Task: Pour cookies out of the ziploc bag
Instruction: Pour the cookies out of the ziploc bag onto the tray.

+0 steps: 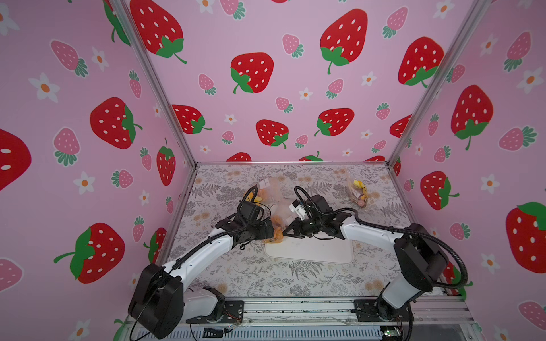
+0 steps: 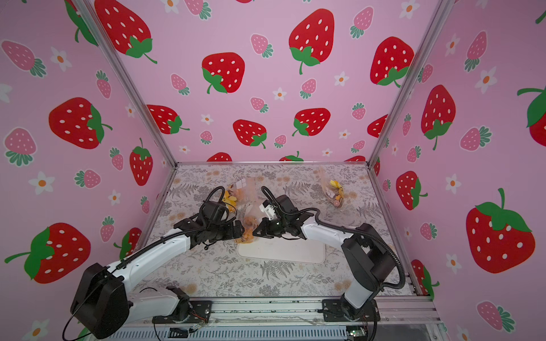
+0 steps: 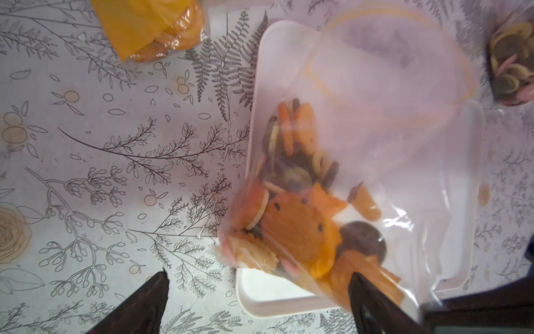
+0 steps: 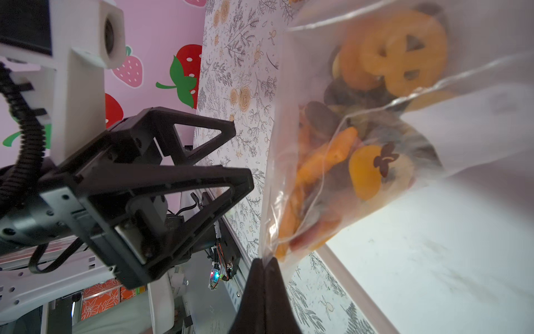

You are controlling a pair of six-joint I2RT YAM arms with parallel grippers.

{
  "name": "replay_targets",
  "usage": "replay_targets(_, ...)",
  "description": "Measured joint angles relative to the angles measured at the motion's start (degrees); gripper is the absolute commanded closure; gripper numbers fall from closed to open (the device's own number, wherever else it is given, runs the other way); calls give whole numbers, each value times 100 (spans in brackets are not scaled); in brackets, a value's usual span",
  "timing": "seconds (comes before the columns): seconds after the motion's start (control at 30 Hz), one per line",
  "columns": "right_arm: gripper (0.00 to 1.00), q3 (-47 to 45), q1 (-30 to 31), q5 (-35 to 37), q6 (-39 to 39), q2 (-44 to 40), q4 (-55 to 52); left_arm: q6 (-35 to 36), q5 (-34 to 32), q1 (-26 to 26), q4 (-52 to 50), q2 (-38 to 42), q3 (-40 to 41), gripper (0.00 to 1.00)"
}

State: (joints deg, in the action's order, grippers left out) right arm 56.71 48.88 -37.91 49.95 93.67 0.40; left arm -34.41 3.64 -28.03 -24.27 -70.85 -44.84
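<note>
Cookies [image 3: 291,231] look brittle in the limp, slippery ziploc bag [image 3: 375,130]; right end effector [image 4: 264,260] pinches its edge, left end effector [image 3: 259,273] hangs released; grip bottom corners.

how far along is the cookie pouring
Done: the ziploc bag hangs over the white tray. In hand: the right gripper pinches a bag corner, the left gripper open beside it. Left: the cookies all sit inside the bag; the tray shows none.
</note>
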Motion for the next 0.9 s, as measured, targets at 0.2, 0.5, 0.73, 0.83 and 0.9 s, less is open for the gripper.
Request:
replay_targets(0.2, 100, -22, 304, 221, 199, -140, 201, -146, -136, -15, 76, 518, 608, 1)
replay_targets(0.5, 100, -195, 485, 520, 428, -195, 417, -140, -201, -13, 173, 254, 592, 4)
replay_targets(0.73, 100, 101, 389, 654, 494, -203, 444, -142, -437, -15, 378, 1523, 1003, 4)
replay_targets(0.83, 100, 114, 289, 605, 640, -177, 577, -46, -466, -15, 374, 1845, 1099, 4)
replay_targets(0.9, 100, 114, 203, 544, 772, -81, 741, 48, -424, -24, 393, 1902, 1113, 5)
